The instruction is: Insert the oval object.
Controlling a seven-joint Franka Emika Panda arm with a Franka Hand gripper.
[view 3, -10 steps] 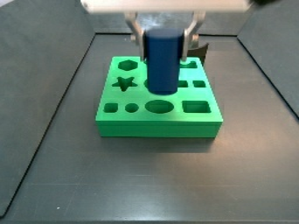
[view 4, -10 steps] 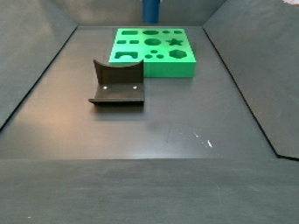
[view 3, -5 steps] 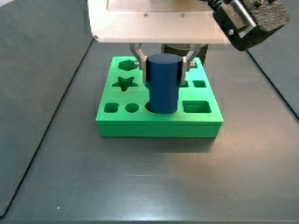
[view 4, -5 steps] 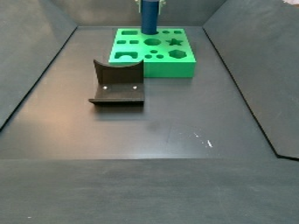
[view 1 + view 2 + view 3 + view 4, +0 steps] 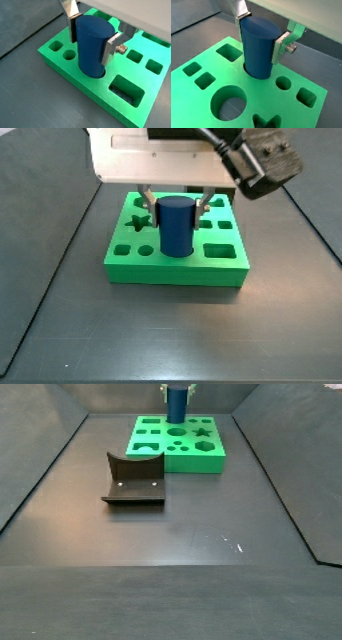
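Observation:
The oval object is a tall dark blue peg, upright, with its lower end set in a hole of the green block. It shows in both wrist views and in a side view. My gripper is above the block, its silver fingers pressed on the two sides of the peg's upper part, also seen in a wrist view. The gripper is shut on the peg. How deep the peg sits in the hole is hidden.
The green block has star, round, square and rectangular holes around the peg. The dark fixture stands on the floor in front of the block. Dark walls bound the floor.
The gripper has come down with the peg. The peg's lower end was above the block and is now in a hole of the block.

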